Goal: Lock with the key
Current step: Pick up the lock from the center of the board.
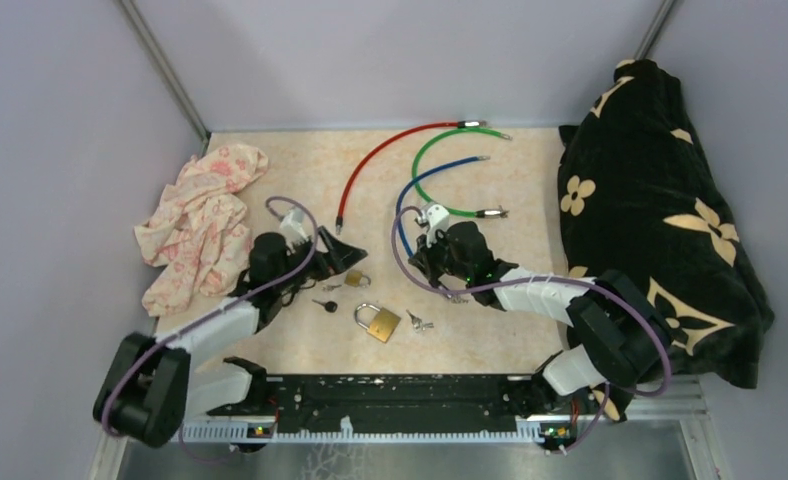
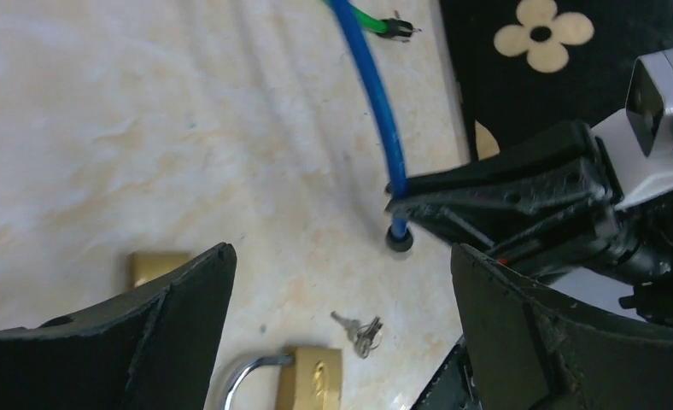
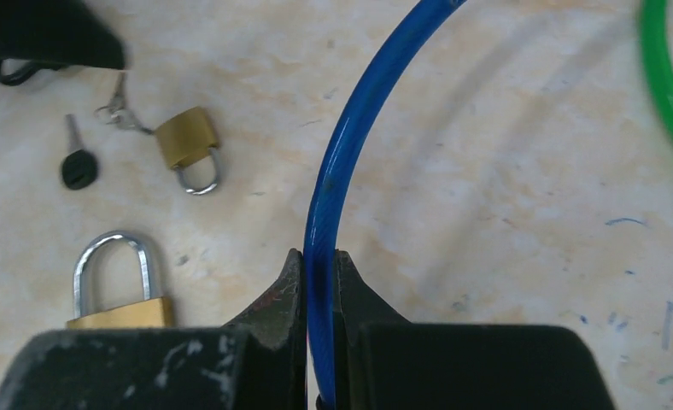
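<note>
The large padlock (image 3: 124,313) is brass-coloured metal with a shiny shackle; the blue cable (image 3: 323,213) looks glossy, plastic-coated. The tabletop (image 3: 504,256) is smooth.

My right pincer (image 3: 318,260) is clamped tight on the blue cable (image 3: 352,128), with that arm stretched low and forward. My left pincer (image 1: 342,262) hangs wide open, left of that cable, its forearm angled inward.
</note>
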Action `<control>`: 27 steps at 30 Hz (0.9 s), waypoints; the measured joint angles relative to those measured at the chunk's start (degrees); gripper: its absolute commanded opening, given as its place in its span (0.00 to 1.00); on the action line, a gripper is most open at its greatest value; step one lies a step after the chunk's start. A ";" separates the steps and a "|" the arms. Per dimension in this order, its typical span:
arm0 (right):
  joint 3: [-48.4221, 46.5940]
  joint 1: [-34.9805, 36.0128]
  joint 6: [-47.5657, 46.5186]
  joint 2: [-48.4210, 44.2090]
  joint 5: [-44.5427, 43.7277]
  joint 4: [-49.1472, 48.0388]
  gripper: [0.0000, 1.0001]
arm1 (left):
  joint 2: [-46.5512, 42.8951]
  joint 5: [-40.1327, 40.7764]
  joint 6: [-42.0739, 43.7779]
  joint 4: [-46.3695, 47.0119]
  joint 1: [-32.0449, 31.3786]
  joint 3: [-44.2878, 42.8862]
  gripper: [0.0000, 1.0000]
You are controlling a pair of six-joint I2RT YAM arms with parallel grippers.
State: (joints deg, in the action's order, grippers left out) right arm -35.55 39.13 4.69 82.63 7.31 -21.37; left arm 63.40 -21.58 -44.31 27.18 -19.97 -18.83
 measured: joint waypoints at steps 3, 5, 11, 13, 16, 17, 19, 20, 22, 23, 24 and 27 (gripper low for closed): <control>2.01 1.53 0.39 -1.46 3.67 -3.10 0.00 | 9.31 0.15 -0.11 2.58 -5.53 -7.04 0.99; 2.51 2.08 0.66 -2.32 6.23 -5.51 0.00 | 15.32 0.70 -0.02 3.85 -7.82 -11.47 0.99; 2.89 2.36 0.87 -3.15 11.85 -9.29 0.00 | 29.68 1.55 -0.39 4.63 -9.97 -23.52 0.61; 2.89 2.38 0.66 -3.15 12.61 -9.07 0.00 | 31.89 1.46 -0.61 4.90 -10.05 -25.20 0.23; 2.89 2.36 -0.07 -2.91 13.38 -8.07 0.00 | 32.37 0.57 -0.76 6.14 -10.84 -25.46 0.00; 2.89 2.34 -0.20 -2.78 13.81 -7.48 0.10 | 32.04 0.44 0.28 7.28 -11.47 -25.44 0.00; 2.89 1.79 -0.31 -2.73 14.97 -6.91 0.37 | 31.19 0.35 2.21 8.37 -12.20 -25.16 0.00; 2.89 1.14 -0.33 -2.80 16.06 -6.82 0.44 | 30.34 0.28 3.78 9.16 -12.31 -24.55 0.00; 2.73 -1.01 -0.85 -4.22 18.49 -5.79 0.51 | 28.17 0.00 7.52 10.08 -12.26 -22.71 0.00; 2.51 -2.14 -1.14 -5.33 19.28 -4.74 0.52 | 26.88 -0.37 9.94 10.38 -12.17 -21.64 0.00; 1.86 -3.56 -1.79 -6.99 20.11 -2.86 0.54 | 25.57 -1.05 12.37 10.80 -12.11 -20.57 0.00; -2.54 -6.97 -5.33 -12.57 21.07 4.42 0.62 | 21.77 -4.02 19.89 12.85 -11.93 -17.70 0.00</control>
State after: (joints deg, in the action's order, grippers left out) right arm -38.09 32.16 -0.64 70.06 28.38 -16.95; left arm 85.17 -25.61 -24.43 40.03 -31.90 -36.53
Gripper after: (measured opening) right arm 0.557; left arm 0.203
